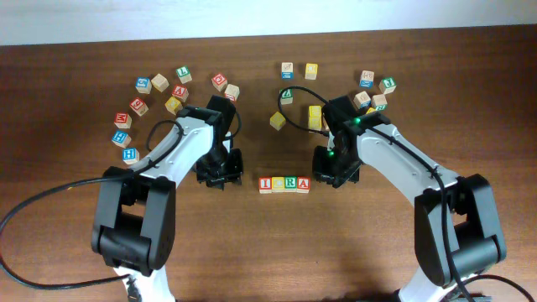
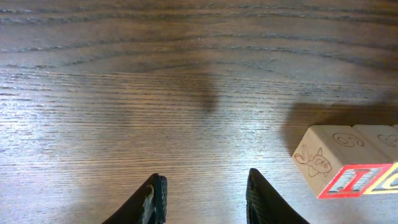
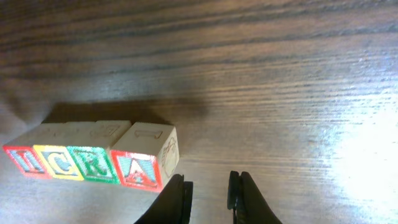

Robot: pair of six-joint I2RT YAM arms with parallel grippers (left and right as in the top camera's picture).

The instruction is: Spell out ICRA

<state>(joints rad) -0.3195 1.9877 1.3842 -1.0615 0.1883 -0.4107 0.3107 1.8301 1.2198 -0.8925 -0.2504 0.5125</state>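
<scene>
At the wrists alone: left end effector (image 2: 205, 177) partly open, right end effector (image 3: 208, 179) barely parted, both empty beside ICRA (image 3: 93, 163).

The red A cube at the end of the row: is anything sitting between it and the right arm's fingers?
Nothing visible does. The A cube closes the ICRA row, and only bare table separates it from the right fingers, which are slightly apart and empty.
</scene>
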